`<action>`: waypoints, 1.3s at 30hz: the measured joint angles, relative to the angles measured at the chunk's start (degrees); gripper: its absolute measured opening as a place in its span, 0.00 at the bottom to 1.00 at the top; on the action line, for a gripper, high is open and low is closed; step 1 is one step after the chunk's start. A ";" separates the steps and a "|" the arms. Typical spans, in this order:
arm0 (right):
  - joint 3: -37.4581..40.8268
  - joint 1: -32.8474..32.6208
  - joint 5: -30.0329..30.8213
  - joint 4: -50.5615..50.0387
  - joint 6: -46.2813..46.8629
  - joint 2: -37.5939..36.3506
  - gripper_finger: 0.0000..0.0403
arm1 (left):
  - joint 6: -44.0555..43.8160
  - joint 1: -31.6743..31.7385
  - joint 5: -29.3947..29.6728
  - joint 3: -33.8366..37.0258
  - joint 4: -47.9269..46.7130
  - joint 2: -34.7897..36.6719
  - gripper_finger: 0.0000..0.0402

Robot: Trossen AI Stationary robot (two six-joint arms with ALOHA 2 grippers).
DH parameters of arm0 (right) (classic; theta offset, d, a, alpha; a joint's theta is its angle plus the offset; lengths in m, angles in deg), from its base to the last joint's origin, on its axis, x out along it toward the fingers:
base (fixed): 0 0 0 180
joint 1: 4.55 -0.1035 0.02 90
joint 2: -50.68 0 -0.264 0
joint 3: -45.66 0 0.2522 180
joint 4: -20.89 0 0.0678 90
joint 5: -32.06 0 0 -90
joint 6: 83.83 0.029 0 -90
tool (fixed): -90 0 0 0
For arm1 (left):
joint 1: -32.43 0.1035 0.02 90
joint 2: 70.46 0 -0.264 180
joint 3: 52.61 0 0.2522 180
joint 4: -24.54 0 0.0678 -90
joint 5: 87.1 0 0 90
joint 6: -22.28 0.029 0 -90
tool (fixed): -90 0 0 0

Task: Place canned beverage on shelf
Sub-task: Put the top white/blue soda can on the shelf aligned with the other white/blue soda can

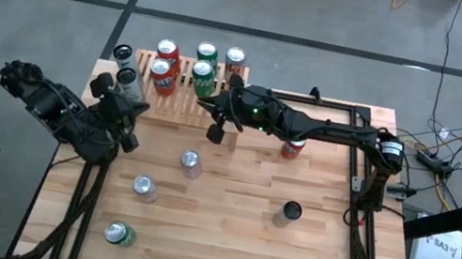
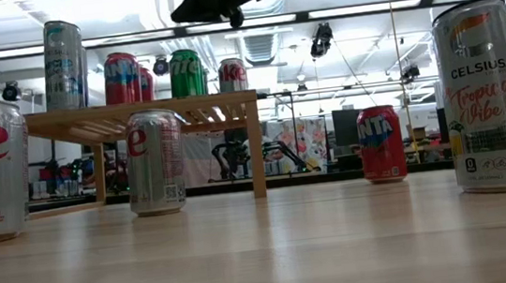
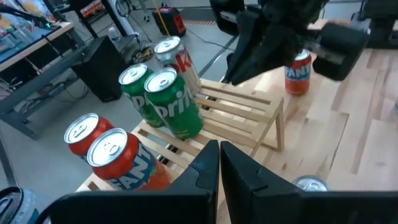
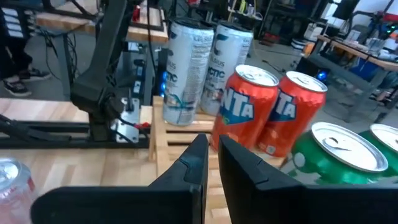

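Wooden table (image 1: 313,258) with slatted shelf (image 1: 174,100), scattered cans (image 1: 192,163)

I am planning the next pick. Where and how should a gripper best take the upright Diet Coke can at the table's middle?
Probably around the side wall of the Diet Coke can, descending from above. It stands upright with free table around it, so fingers can likely close across its round body just below the rim.

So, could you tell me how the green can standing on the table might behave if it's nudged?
The green can stands upright, so it would probably slide or tip. Its smooth round wall may slip in a grip. Whether it is full isn't visible.
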 joint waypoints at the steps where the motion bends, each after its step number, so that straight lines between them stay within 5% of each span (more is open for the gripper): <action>1: -0.09 -0.02 -0.33 0.49 0.38 0.17 0.07 | -0.17 -0.01 0.00 0.58 -0.02 0.09 0.00; 18: -2.07 0.00 -2.93 8.30 1.33 5.97 0.07 | -7.97 -0.26 -1.15 7.36 -0.29 5.99 0.00; 30: -2.34 0.00 -2.88 8.98 0.06 6.83 0.07 | -21.18 -0.26 -5.30 9.50 -6.38 11.65 0.00; 39: -2.27 0.00 -2.88 8.66 -0.37 6.87 0.07 | -27.96 -0.26 -6.08 19.13 -6.44 11.51 0.00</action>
